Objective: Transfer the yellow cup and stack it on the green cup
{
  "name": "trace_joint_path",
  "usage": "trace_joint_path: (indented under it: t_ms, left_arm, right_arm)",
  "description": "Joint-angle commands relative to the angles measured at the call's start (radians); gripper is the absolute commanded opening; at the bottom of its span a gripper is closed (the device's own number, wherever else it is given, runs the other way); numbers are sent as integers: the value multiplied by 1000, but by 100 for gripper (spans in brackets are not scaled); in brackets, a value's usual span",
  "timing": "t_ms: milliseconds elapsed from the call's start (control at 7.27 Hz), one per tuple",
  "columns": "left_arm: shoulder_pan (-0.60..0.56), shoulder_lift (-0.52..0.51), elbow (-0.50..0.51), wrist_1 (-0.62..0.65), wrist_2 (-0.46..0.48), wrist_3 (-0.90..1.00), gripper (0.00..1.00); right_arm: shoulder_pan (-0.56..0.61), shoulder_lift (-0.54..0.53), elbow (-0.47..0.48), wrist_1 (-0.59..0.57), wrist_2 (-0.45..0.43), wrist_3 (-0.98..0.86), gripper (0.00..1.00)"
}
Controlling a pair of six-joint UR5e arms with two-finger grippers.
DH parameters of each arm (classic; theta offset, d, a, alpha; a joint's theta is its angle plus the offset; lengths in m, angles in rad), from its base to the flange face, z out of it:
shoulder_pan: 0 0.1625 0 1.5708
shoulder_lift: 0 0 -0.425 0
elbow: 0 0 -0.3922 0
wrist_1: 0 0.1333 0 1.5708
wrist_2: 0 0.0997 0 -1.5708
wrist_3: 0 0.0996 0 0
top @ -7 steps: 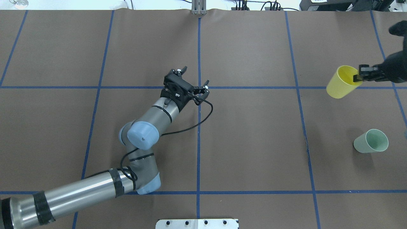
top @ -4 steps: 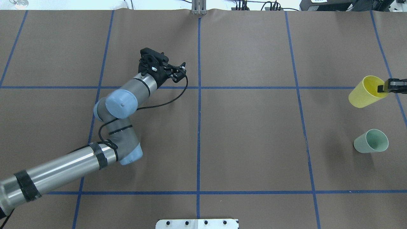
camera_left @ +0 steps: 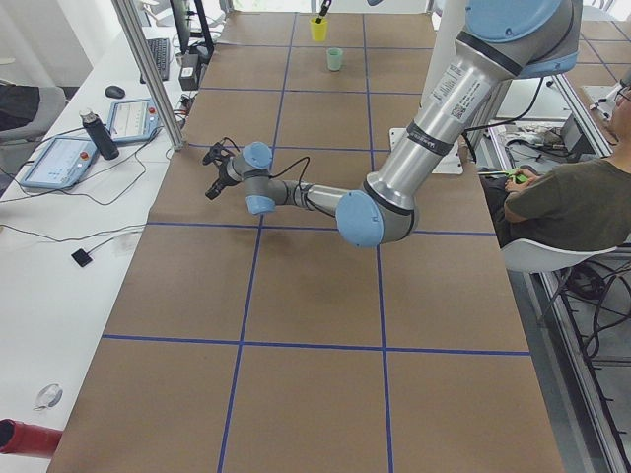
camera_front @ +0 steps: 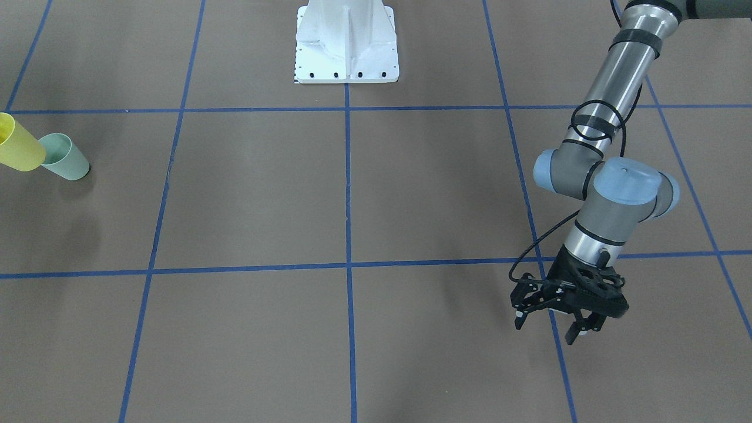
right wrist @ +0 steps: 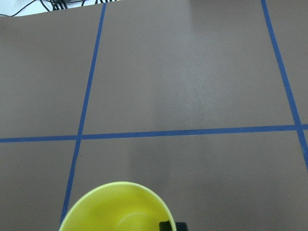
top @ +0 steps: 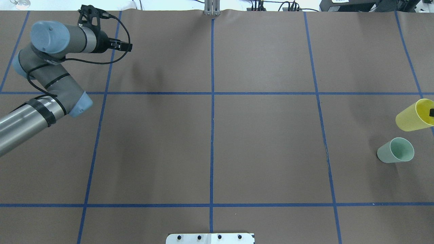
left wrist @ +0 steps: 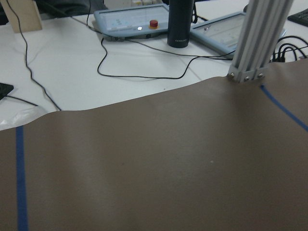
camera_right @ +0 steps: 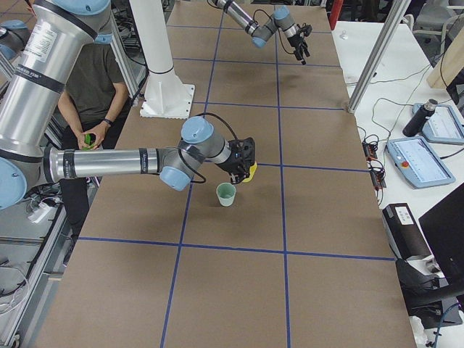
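**Yellow cup held at its rim beside green cup, not stacked**

The yellow cup (top: 411, 117) was seen lifted off the table (top: 264, 142) and tilted, its mouth turned toward the right edge of the overhead view. It was gripped at the rim by the right gripper (right wrist: 172, 225). In the right wrist view one fingertip was seen inside the cup and the other just outside the wall, so the claw was clamped on the cup.

The green cup (top: 395, 150) was found upright on the table, mouth up, near the robot's right end. The yellow cup was placed just beside it, on the side farther from the robot's base. No contact between the two cups was seen in the overhead view, and the yellow cup was not nested in the green one.

The left gripper (camera_front: 548, 329) was seen with its fingers spread apart and nothing held. It was hung above the table near the far left corner, well apart from both cups.
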Motion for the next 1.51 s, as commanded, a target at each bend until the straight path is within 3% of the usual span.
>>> trace_joint_path:
  t_ms: [0, 550, 963, 1376]
  left_arm:
    - [-93, 10, -43, 268, -131, 59, 99]
    - [-100, 44, -59, 255, -145, 82, 99]
    - [-96, 47, -86, 261, -360, 62, 99]
    - [-87, 166, -247, 260, -441, -8, 99]
  right_arm:
    - [-38, -9, -49, 81, 4, -32, 0]
    - [-72, -27, -100, 120, 43, -51, 0]
    - [-81, -31, -117, 137, 56, -51, 0]
    - [-92, -31, -121, 137, 55, -49, 0]
